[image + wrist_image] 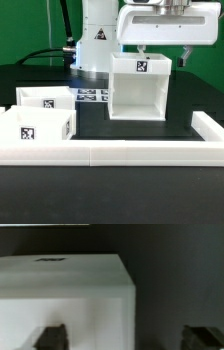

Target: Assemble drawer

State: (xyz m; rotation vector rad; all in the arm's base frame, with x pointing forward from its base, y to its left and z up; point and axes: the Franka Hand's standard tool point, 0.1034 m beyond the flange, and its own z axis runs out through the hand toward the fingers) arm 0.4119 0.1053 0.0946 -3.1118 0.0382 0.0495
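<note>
The gripper (pixel 165 52) is hovering just above the box shell (pixel 140 95) of the drawer, its jaws standing wide apart and gripping nothing. In the wrist view, 1 finger (pixel 50 337) is hanging over the shell's white surface (pixel 70 291) and the other finger (pixel 200 337) over the dark table (pixel 180 280), so 1 side edge of the shell is lying between the jaws; whether either finger is touching it cannot be told. The tray nearer the jaws (pixel 35 100) and the other tray (pixel 50 130) are sitting well apart from the jaws, beyond the shell. The marker board (pixel 93 97) is lying between shell and trays, and the border wall (pixel 130 152) is running across the table top.
</note>
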